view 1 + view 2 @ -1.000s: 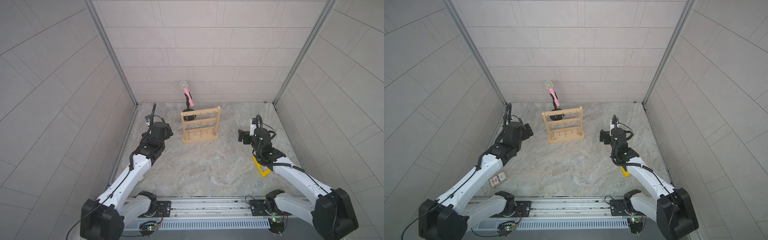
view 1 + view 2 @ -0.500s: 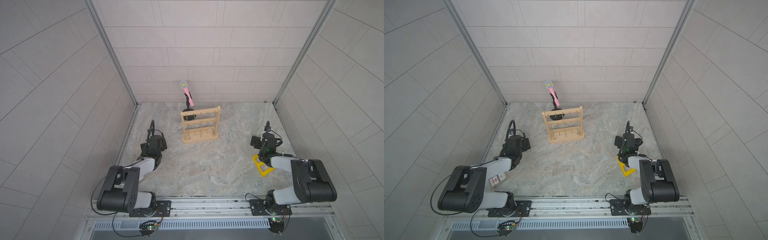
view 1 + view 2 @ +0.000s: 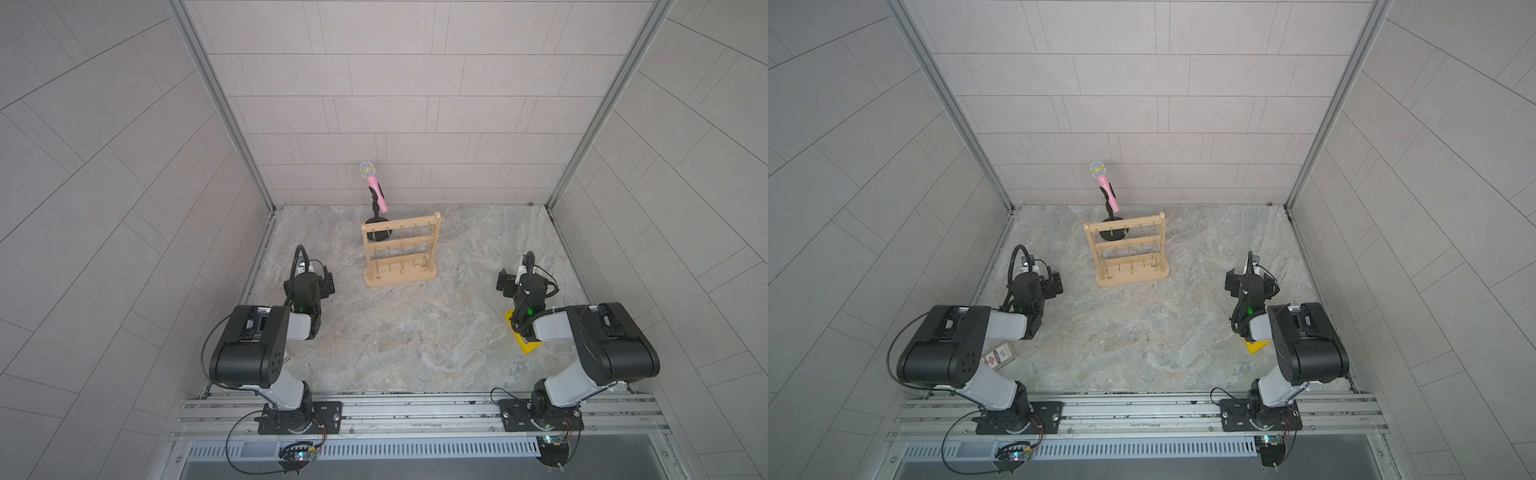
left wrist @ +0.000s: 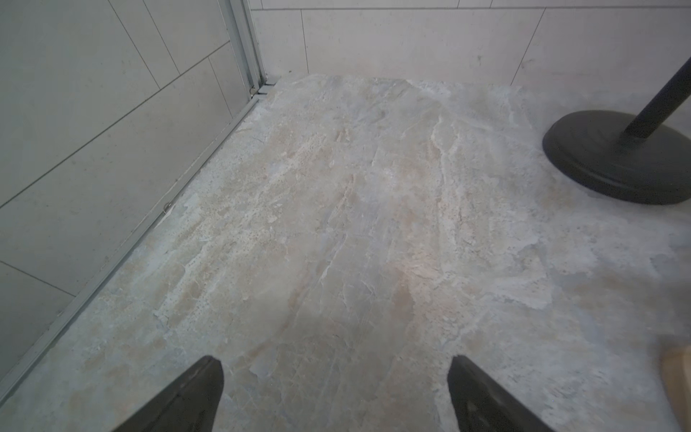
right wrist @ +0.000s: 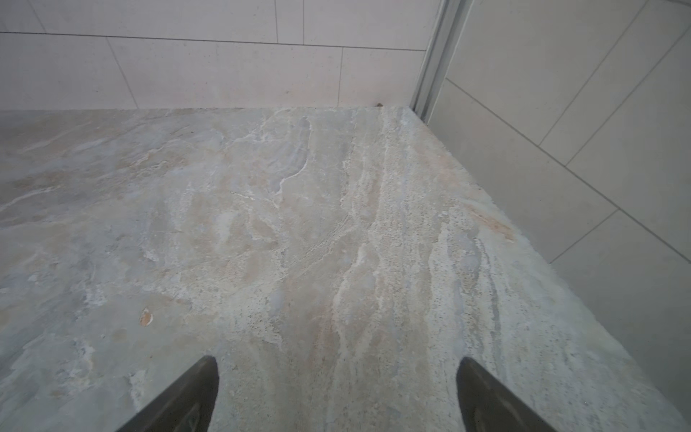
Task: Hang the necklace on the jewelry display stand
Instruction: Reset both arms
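Two robot arms sit folded low on the stone-patterned tabletop (image 3: 415,332), well apart from the jewelry display stand (image 3: 401,251), which stands upright near the back wall in both top views. Thin strands (image 3: 1126,237) hang from hooks on its bars, too small to tell whether one is the necklace. The left gripper (image 4: 336,374) lies to the stand's left and nearer the arm bases, and the right gripper (image 5: 336,374) lies to its right. Each wrist view shows two dark fingertips spread wide with only bare tabletop between them, gripping nothing. Just behind the stand, a pink microphone (image 3: 374,185) tilts on a black microphone stand (image 4: 613,157). Only the left wrist view shows that stand's round base up close, along with a blurred pale-wood corner (image 4: 676,370) at the picture's edge. The right wrist view shows nothing but tabletop and tiled walls. A yellow object (image 3: 525,347) peeks from under the right arm in both top views. A small printed pack (image 3: 998,356) beside the left arm shows in a top view only.
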Controlling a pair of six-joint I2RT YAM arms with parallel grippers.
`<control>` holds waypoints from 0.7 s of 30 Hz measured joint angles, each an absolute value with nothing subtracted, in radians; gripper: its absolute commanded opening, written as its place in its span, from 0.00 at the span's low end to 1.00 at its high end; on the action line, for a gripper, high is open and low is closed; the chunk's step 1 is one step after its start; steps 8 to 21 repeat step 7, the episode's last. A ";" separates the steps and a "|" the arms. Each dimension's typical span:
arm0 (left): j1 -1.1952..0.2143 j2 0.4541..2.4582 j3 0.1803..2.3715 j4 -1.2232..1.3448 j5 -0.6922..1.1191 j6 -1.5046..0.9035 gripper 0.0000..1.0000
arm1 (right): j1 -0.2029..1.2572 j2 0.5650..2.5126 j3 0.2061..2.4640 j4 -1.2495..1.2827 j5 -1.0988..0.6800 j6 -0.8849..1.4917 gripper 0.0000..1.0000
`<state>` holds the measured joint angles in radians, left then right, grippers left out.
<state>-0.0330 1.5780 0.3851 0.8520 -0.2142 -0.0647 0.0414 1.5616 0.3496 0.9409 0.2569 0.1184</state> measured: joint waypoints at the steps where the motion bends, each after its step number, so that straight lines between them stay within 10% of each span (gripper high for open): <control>1: -0.033 1.578 0.385 0.858 -0.214 -0.061 1.00 | 0.054 1.562 0.350 0.947 0.278 0.115 1.00; 21: -0.035 1.578 0.385 0.876 -0.214 -0.050 1.00 | 0.065 1.562 0.356 0.948 0.339 0.110 1.00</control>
